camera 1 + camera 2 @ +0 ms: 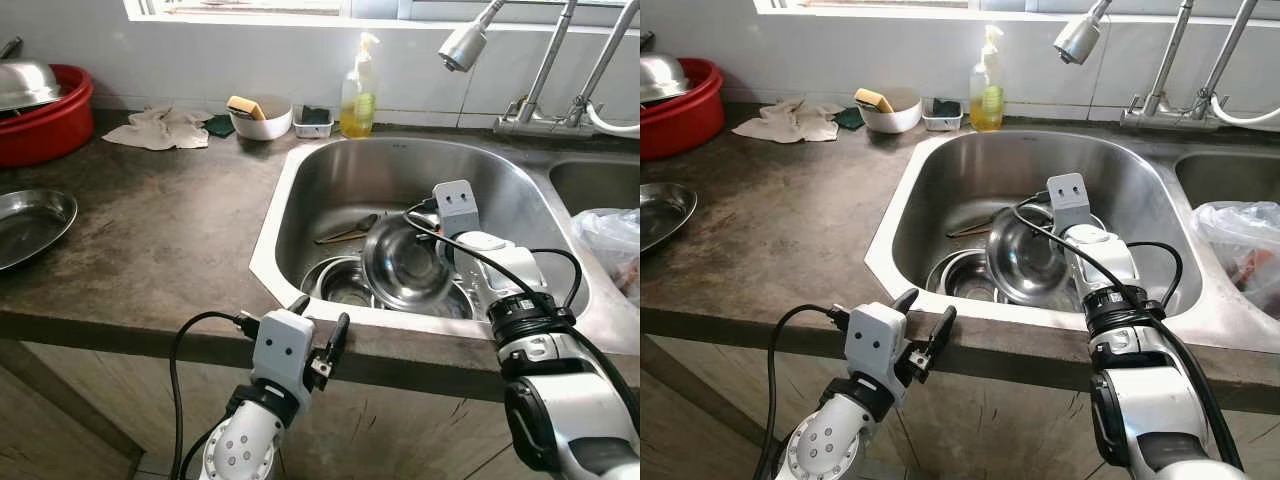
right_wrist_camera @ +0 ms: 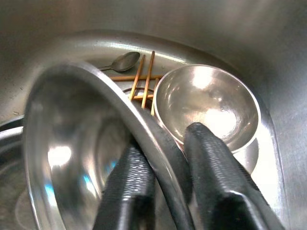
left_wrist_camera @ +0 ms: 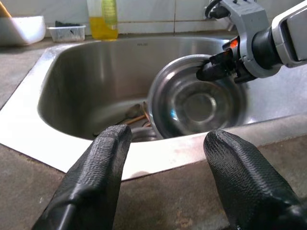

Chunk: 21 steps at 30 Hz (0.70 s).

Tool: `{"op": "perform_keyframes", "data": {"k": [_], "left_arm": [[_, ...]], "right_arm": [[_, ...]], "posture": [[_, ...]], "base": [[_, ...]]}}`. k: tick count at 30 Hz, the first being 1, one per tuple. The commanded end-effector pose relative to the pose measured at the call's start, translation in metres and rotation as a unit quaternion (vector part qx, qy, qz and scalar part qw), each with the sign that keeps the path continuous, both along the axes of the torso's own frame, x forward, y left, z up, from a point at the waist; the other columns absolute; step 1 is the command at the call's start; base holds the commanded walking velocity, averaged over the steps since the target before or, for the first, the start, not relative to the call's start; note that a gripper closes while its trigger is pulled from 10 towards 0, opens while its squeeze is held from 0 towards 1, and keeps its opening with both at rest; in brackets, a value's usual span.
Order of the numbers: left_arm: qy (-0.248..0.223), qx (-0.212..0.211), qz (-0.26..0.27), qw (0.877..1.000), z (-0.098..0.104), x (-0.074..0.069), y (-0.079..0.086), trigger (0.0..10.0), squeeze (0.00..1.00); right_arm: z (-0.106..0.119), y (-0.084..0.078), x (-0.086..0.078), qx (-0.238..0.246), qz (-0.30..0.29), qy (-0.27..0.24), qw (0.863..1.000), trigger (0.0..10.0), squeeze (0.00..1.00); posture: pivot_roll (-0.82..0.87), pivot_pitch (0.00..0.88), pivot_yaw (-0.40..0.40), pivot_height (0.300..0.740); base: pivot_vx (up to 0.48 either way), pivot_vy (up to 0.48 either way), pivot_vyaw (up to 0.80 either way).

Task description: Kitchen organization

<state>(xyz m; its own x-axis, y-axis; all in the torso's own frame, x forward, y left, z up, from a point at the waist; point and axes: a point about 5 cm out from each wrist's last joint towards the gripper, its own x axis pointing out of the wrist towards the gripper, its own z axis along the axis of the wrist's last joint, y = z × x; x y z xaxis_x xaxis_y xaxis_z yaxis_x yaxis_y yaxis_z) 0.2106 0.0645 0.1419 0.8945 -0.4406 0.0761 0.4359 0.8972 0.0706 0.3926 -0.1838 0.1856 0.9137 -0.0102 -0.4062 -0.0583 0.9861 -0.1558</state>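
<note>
My arms are silver-grey with black joint rings and dark screw holes. Each wrist carries a pale grey camera box with two small dark dots. Black cables loop from the boxes along both forearms. My left gripper (image 1: 318, 338) and right gripper (image 2: 165, 175) have long, black, finely textured fingers (image 3: 96, 167).

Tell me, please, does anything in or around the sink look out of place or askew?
One steel bowl stands tilted on its edge in the sink, its rim pinched by the right gripper. A crumpled cloth lies on the counter. No spill or damage shows.
</note>
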Motion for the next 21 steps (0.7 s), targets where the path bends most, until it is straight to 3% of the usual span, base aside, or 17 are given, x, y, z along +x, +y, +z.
{"op": "perform_keyframes", "data": {"k": [1, 6, 7, 9, 10, 11, 15, 18, 21], "left_arm": [[-0.003, 0.002, 0.001, 1.000, 0.003, -0.001, 0.001, 10.0, 0.00], [-0.004, 0.002, -0.001, 1.000, 0.005, 0.000, -0.001, 10.0, 0.00], [-0.003, 0.003, -0.001, 1.000, 0.005, 0.001, -0.002, 10.0, 0.00], [-0.003, 0.003, -0.001, 1.000, 0.005, 0.002, -0.002, 10.0, 0.00], [-0.004, 0.003, 0.001, 1.000, 0.005, 0.003, -0.002, 10.0, 0.00], [-0.004, 0.003, 0.001, 1.000, 0.005, 0.003, -0.002, 10.0, 0.00], [-0.005, 0.003, 0.002, 1.000, 0.005, 0.006, -0.002, 10.0, 0.00], [-0.005, 0.003, 0.002, 1.000, 0.004, 0.007, -0.002, 10.0, 0.00], [-0.006, 0.002, 0.002, 1.000, 0.004, 0.010, -0.002, 10.0, 0.00]], "right_arm": [[0.002, -0.004, 0.000, 0.006, -0.006, 0.000, 1.000, 10.0, 1.00], [0.014, -0.007, 0.001, 0.015, -0.021, -0.034, 0.999, 10.0, 1.00], [0.019, -0.006, 0.001, 0.023, -0.023, -0.053, 0.998, 10.0, 0.31], [0.025, -0.005, 0.000, 0.032, -0.023, -0.073, 0.997, 10.0, 0.31], [0.037, -0.004, -0.003, 0.022, -0.023, -0.121, 0.992, 10.0, 0.00], [0.037, -0.004, -0.003, 0.022, -0.023, -0.121, 0.992, 10.0, 0.00], [0.060, 0.005, -0.020, 0.051, -0.022, -0.231, 0.971, 10.0, 0.00], [0.064, 0.008, -0.028, 0.052, -0.020, -0.257, 0.965, 10.0, 0.00], [0.071, 0.016, -0.058, 0.045, -0.004, -0.315, 0.948, 10.0, 0.00]], "posture": [[0.01, 0.131, -0.025, 0.740], [0.00, 0.124, -0.021, 0.740], [0.01, 0.122, -0.023, 0.740], [0.01, 0.122, -0.023, 0.740], [0.00, 0.118, -0.023, 0.740], [0.00, 0.118, -0.023, 0.740], [0.00, 0.106, -0.019, 0.740], [-0.01, 0.101, -0.016, 0.740], [-0.02, 0.094, -0.012, 0.740]], "base": [[0.000, 0.000, 0.00], [0.000, 0.000, 0.00], [0.000, 0.000, 0.00], [0.000, 0.000, 0.00], [0.000, 0.000, 0.00], [0.000, 0.000, 0.00], [0.000, 0.000, 0.00], [0.000, 0.000, 0.00], [0.000, 0.000, 0.00]]}}
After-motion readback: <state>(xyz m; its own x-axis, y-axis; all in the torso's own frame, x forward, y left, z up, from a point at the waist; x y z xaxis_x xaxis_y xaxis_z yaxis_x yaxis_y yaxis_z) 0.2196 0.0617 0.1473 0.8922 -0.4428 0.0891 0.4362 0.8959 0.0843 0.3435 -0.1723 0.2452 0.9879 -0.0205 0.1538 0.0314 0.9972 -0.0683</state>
